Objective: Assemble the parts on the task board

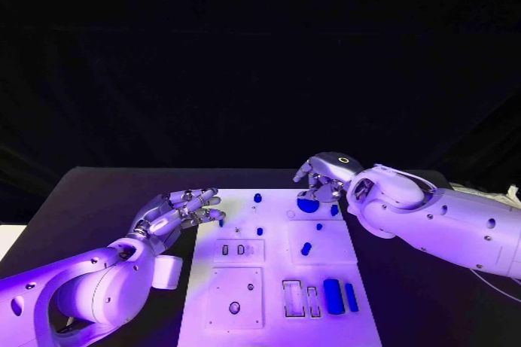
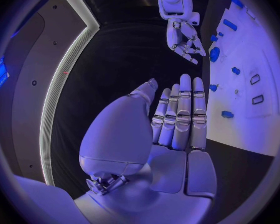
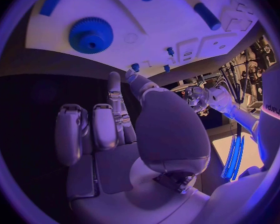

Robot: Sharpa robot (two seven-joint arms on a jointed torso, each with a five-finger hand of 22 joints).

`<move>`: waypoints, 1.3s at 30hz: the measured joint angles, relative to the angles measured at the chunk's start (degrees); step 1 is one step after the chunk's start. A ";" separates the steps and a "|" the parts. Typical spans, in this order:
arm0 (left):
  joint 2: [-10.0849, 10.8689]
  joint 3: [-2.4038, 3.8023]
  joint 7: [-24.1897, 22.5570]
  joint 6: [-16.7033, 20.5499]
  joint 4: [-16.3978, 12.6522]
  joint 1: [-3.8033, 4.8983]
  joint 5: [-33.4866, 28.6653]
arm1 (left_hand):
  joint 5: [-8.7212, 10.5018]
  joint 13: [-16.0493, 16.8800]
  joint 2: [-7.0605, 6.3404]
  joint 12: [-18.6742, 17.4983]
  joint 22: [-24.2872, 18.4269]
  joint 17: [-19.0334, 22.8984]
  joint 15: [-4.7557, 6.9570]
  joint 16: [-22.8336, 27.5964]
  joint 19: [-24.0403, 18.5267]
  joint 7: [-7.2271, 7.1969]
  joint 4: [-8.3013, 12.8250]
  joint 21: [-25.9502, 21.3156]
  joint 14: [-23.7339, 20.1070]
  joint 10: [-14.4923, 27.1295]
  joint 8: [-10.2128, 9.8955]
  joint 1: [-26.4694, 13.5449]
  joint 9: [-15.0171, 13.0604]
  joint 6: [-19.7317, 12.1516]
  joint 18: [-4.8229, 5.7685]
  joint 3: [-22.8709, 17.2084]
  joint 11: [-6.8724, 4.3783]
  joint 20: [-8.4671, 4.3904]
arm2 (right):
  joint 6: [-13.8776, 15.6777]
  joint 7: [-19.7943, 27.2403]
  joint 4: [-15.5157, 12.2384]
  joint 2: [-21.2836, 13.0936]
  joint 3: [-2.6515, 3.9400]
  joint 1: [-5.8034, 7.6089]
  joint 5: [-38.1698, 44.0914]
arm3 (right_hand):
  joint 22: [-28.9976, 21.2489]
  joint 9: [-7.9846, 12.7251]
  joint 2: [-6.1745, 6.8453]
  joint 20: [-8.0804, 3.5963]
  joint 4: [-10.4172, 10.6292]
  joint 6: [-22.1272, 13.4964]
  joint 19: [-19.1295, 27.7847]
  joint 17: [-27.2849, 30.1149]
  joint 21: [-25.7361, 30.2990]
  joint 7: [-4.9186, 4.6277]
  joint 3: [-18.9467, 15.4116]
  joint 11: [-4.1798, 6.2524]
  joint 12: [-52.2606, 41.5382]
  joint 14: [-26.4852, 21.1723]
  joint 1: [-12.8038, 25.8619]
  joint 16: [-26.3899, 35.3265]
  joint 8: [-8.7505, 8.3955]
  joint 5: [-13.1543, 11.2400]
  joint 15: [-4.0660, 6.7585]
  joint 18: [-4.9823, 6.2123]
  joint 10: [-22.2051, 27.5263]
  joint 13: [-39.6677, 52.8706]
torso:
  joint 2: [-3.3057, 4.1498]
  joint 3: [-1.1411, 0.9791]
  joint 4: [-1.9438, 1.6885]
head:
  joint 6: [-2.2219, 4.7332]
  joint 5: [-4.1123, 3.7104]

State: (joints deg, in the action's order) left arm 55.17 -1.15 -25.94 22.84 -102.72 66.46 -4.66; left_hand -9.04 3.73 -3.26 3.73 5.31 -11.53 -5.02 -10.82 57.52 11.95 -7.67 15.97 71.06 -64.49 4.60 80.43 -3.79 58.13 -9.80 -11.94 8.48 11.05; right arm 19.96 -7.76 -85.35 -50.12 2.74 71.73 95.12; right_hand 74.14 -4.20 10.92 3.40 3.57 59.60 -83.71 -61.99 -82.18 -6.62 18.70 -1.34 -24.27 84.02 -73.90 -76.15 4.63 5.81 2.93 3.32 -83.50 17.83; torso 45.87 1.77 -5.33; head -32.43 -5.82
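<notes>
At the left edge of the task board (image 1: pixel 272 287), the left hand (image 1: pixel 182 211) is held with its fingers stretched out side by side and nothing between them; in the left wrist view the fingers (image 2: pixel 180 117) are seen straight and empty above the black table (image 1: pixel 98 204), just off the board's rim. No part is touched by it. It is best kept clear of the board while the other hand works, so that the small pegs (image 1: pixel 258 198) near it are not knocked.

In the middle of the board, blue parts are scattered: a short cylinder (image 1: pixel 306 248), and two long bars (image 1: pixel 333 296) lying beside the slots at the near end.

At the far right corner of the board, the blue gear (image 1: pixel 309 205) is lying flat, and the right hand (image 1: pixel 324 180) is poised above and just behind it, fingers partly curled, with nothing held. The gear (image 3: pixel 90 35) is seen untouched in the right wrist view. The step in hand is judged to be the taking of the gear. It should be approached from straight above and pinched across its toothed rim, then lifted level so that it can be seated squarely.
</notes>
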 measured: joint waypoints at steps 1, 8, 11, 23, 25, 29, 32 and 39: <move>-0.07 0.00 0.00 0.00 0.10 0.00 0.00 | 0.00 0.00 0.00 0.00 0.00 0.00 0.00 0.00 0.00 0.00 0.00 0.00 0.00 0.00 0.00 0.00 0.00 0.00 0.00 0.00 0.00 0.00 | -0.13 -0.39 -0.28 -0.75 0.03 0.02 -1.16 | 0.51 0.05 0.44 -0.23 0.63 -0.20 -0.23 -2.14 -0.97 0.35 -1.52 0.23 -10.69 -0.08 0.44 -1.16 0.00 1.06 0.26 -0.27 -0.30 11.33 | -0.07 0.00 0.10 | 0.01 0.00; -0.43 0.00 0.01 -0.03 0.70 0.01 0.00 | 0.00 0.00 0.00 0.00 0.00 0.01 0.00 0.00 0.00 0.00 0.00 0.00 0.00 0.00 0.00 0.00 0.00 0.00 0.00 0.00 0.00 0.00 | -2.59 -3.39 -0.60 -2.96 0.11 0.09 -7.79 | 0.81 0.05 -0.86 -0.30 6.41 -1.73 -0.30 -9.88 -3.69 -0.38 -12.00 -0.38 -45.79 0.11 -0.63 -5.12 0.44 4.84 -0.18 -1.19 0.04 50.81 | -0.44 -0.02 0.63 | 0.03 0.05; -0.49 0.00 0.02 -0.04 0.82 0.01 0.00 | 0.00 0.00 0.00 0.00 0.00 0.01 0.00 0.00 0.00 0.00 0.00 0.00 0.00 0.00 0.00 0.00 0.00 0.00 0.00 0.00 0.00 0.00 | -3.86 -4.38 -0.03 -2.83 0.11 0.06 -9.26 | 0.81 0.05 -1.20 0.12 8.02 -2.02 -0.29 -11.90 -4.09 -0.67 -13.62 -0.78 -50.30 -0.10 -0.97 -6.07 0.44 5.07 -0.38 -1.19 -0.18 56.12 | -0.52 -0.01 0.69 | 0.03 -0.03; -0.63 -0.02 0.06 -0.07 0.92 0.00 0.00 | 0.00 0.00 0.00 0.00 0.01 -0.02 0.00 0.00 0.00 0.00 0.00 0.00 0.00 0.00 0.00 0.00 0.00 0.00 0.00 0.00 0.00 0.00 | -6.99 -6.12 3.64 0.32 0.02 -0.65 -10.39 | 0.80 0.11 -1.39 0.53 10.18 -2.90 -0.30 -12.97 -5.64 -1.13 -15.77 -1.03 -59.88 -0.05 -2.90 -7.02 1.08 5.07 -0.83 -1.18 -0.43 57.12 | -0.51 0.00 0.72 | -0.35 0.10; -0.64 -0.02 0.07 -0.08 0.95 0.00 0.00 | 0.00 0.00 0.00 0.00 0.01 -0.04 0.00 0.00 0.00 0.00 0.00 0.00 0.00 0.00 0.00 0.00 0.00 0.00 0.00 0.00 0.00 0.00 | -7.32 -6.17 4.01 0.85 -0.01 -0.98 -9.79 | 0.80 0.12 -1.18 0.53 10.18 -2.90 -0.30 -12.97 -5.69 -1.13 -15.77 -1.03 -60.90 0.10 -3.12 -7.02 1.33 5.07 -0.98 -1.19 -0.43 57.12 | -0.49 0.01 0.71 | -0.41 0.17; -0.64 -0.02 0.10 -0.09 1.00 0.00 0.00 | 0.00 0.00 0.00 0.00 0.01 -0.04 0.00 0.00 0.00 0.00 0.00 0.00 0.00 0.00 0.00 0.00 0.00 0.00 0.00 0.00 0.00 0.00 | -7.77 -6.18 4.51 1.58 -0.04 -1.36 -8.60 | 0.80 0.12 -1.40 0.53 10.34 -2.90 -0.30 -12.96 -5.69 -1.14 -15.93 -1.03 -61.81 0.10 -3.34 -7.40 1.33 5.07 -0.98 -1.80 -0.43 57.12 | -0.49 0.00 0.71 | -0.53 0.25; -0.66 -0.02 0.13 -0.09 1.00 0.00 0.00 | 0.00 0.00 0.00 0.00 0.01 -0.03 0.00 0.00 0.00 0.00 0.00 0.00 0.00 0.00 0.00 0.00 0.00 0.00 0.00 0.00 0.00 0.00 | -8.00 -6.18 4.81 1.87 -0.04 -1.46 -7.75 | 0.80 0.11 -1.40 0.52 10.34 -2.90 -0.30 -12.96 -6.13 -1.14 -15.93 -1.03 -62.73 0.10 -3.34 -7.40 1.34 5.07 -0.98 -1.80 -0.43 57.12 | -0.50 0.01 0.71 | -0.63 0.26; -0.69 -0.02 0.19 -0.11 1.00 -0.01 0.00 | 0.00 0.00 0.00 0.00 0.01 -0.03 0.00 0.00 0.00 0.00 0.00 0.00 0.00 0.00 0.00 0.00 0.00 0.00 0.00 0.00 0.00 0.00 | -8.34 -6.11 5.74 2.61 -0.03 -1.62 -6.36 | 0.79 0.11 -1.73 0.52 10.34 -2.90 -0.30 -12.96 -6.36 -1.14 -15.93 -1.03 -64.87 0.10 -3.66 -7.40 1.77 5.06 -0.98 -1.80 -0.43 57.11 | -0.53 0.01 0.74 | -0.72 0.34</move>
State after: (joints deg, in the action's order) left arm 54.48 -1.17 -25.75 22.73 -101.72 66.45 -4.66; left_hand -9.04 3.73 -3.26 3.73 5.32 -11.56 -5.02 -10.82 57.52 11.95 -7.67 15.97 71.06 -64.49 4.60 80.43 -3.79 58.13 -9.80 -11.94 8.49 11.04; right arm 11.63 -13.87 -79.62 -47.51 2.71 70.11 88.76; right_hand 74.93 -4.09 9.19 3.92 13.91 56.69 -84.01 -74.94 -88.55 -7.76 2.77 -2.37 -89.14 84.12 -77.55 -83.55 6.40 10.87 1.95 1.53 -83.94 74.94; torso 45.34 1.78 -4.59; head -33.15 -5.48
